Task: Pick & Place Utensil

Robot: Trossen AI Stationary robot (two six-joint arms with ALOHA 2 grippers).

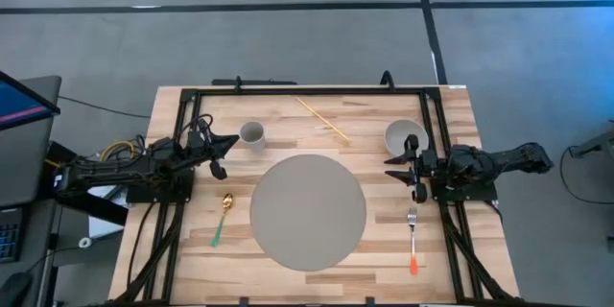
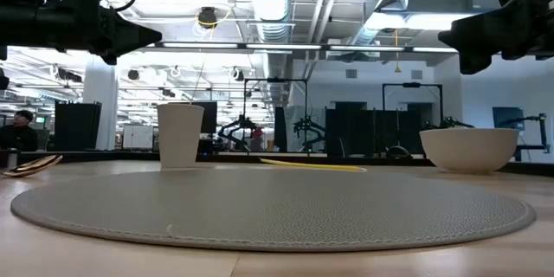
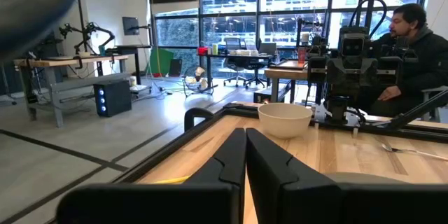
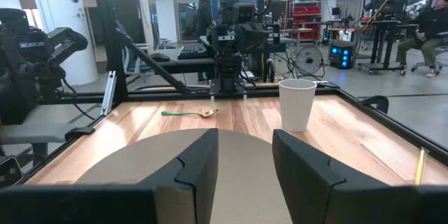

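Observation:
A spoon [image 1: 223, 216] with a gold bowl and green handle lies flat on the table left of the round grey placemat [image 1: 307, 211]. A fork [image 1: 413, 240] with an orange handle lies flat right of the mat. My left gripper [image 1: 231, 142] hovers above the table's left side beside the white cup [image 1: 251, 134], its fingers shut on nothing. My right gripper [image 1: 391, 167] hovers at the right side, just near of the white bowl [image 1: 406, 137], open and empty. The right wrist view shows the spoon [image 4: 189, 113] and the cup [image 4: 297, 105]. The left wrist view shows the fork [image 3: 413, 150] and the bowl [image 3: 285, 119].
Yellow chopsticks [image 1: 321, 120] lie on the far part of the table between cup and bowl. A black frame [image 1: 307, 89] rims the tabletop. People sit in the room beyond, one [image 3: 413, 42] behind the right arm. Bare wood shows near the mat's left and right.

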